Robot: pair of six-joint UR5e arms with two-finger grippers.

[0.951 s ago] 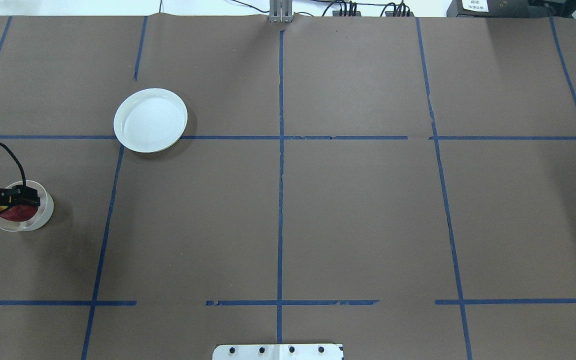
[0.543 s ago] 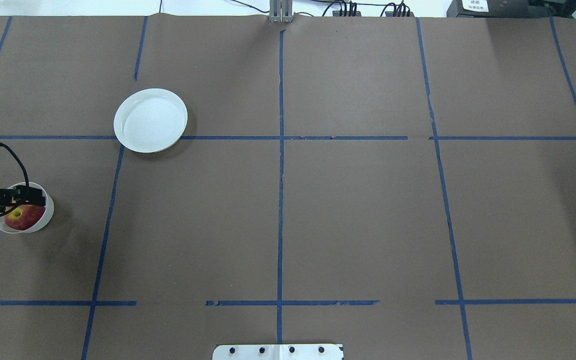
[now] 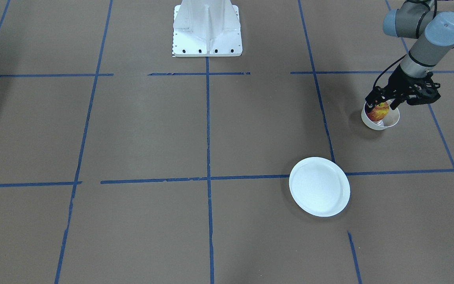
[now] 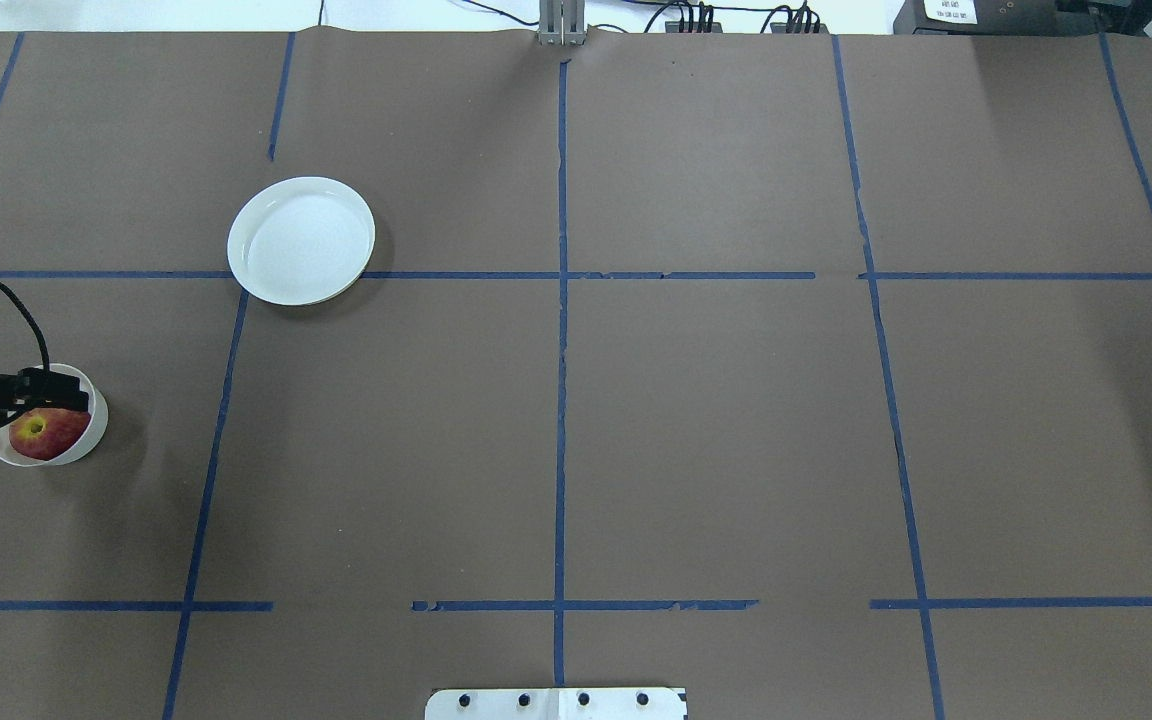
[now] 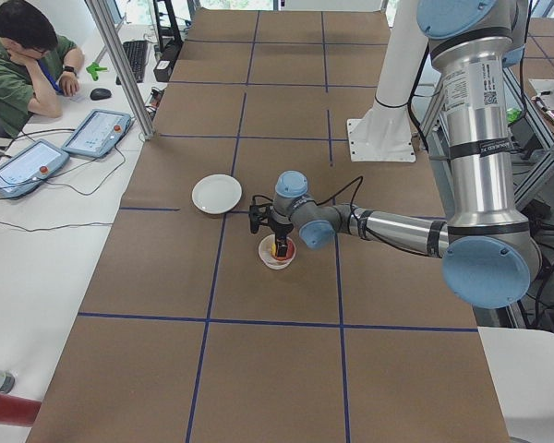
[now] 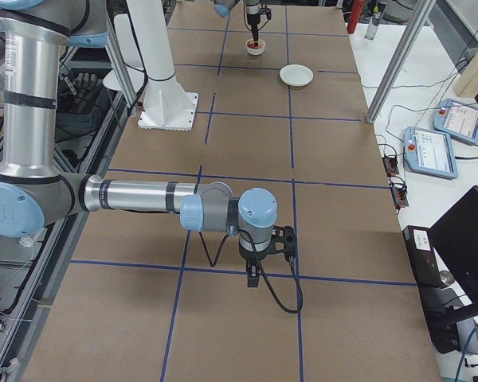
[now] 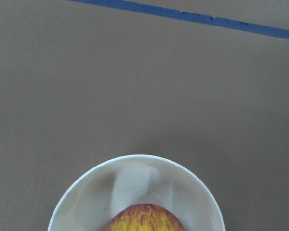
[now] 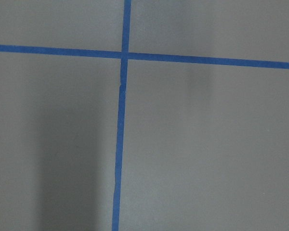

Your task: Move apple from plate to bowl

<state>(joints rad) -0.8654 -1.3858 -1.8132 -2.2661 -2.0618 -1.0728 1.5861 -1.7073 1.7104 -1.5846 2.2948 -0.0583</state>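
The red and yellow apple [image 4: 44, 434] lies in the small cream-white bowl [image 4: 96, 428] at the table's left edge. It also shows in the front view [image 3: 379, 113] and in the left wrist view [image 7: 144, 220], inside the bowl's rim [image 7: 82, 190]. My left gripper [image 4: 58, 392] hangs just above the bowl, open, its fingers [image 3: 370, 99] apart on either side of the apple and not touching it. The flat white plate [image 4: 301, 240] is bare, further in and toward the far side. My right gripper [image 6: 253, 277] shows only in the right side view; I cannot tell whether it is open or shut.
Brown paper with blue tape lines covers the table. The robot's white base [image 3: 207, 27] stands at the middle of the near edge. An operator [image 5: 23, 65] sits at a side desk with tablets. The right wrist view shows only paper and tape.
The left gripper has drawn back and up from the apple. The apple, half covered by the fingers before, now lies still partly covered in the bowl. The plate has not moved.
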